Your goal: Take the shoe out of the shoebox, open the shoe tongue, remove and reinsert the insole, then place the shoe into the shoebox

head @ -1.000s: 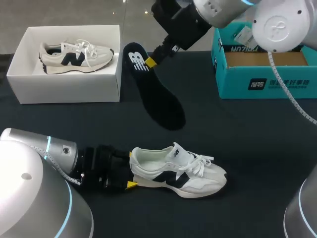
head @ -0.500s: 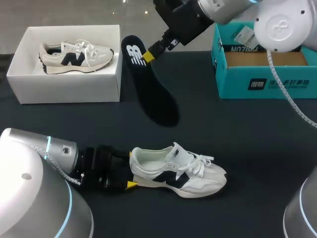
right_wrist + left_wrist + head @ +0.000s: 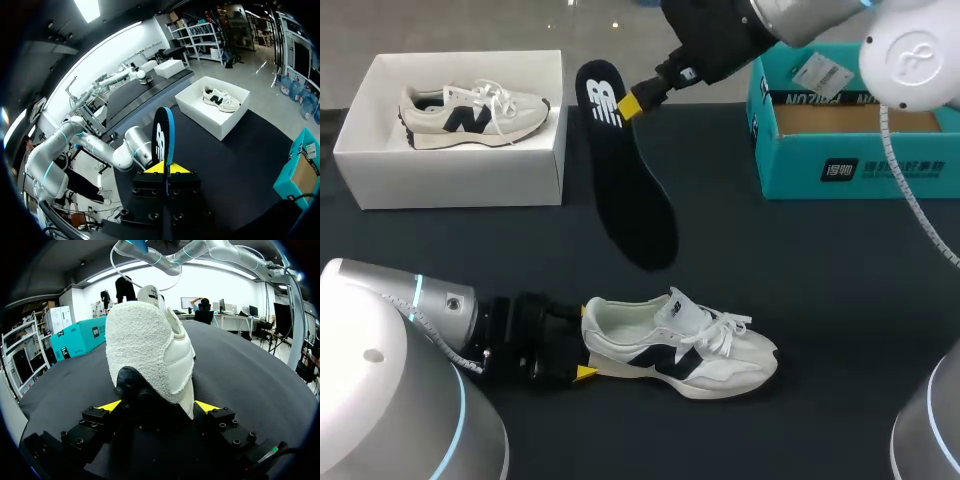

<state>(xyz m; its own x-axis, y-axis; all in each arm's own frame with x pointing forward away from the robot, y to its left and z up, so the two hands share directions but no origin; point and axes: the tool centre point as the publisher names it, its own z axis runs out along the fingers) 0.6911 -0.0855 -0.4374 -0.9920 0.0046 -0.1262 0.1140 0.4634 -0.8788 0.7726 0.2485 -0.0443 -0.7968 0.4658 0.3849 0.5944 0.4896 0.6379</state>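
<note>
While clamped near its heel between the closed yellow tips of the right gripper [image 3: 632, 104], the black insole [image 3: 630, 190] hangs toe-down over the black tabletop [image 3: 820, 290]. The white sneaker [image 3: 685, 345] sits upright, its heel pinched by the left gripper [image 3: 158, 406]. A white shoebox [image 3: 460, 180] holding a second sneaker [image 3: 470, 110] sits ahead of the left gripper. A teal shoebox [image 3: 850, 170] is just beside the right gripper.

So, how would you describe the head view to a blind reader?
The right gripper holds a black insole above a dark table; the left gripper grips a white sneaker by its heel. A white box behind holds another sneaker.
</note>
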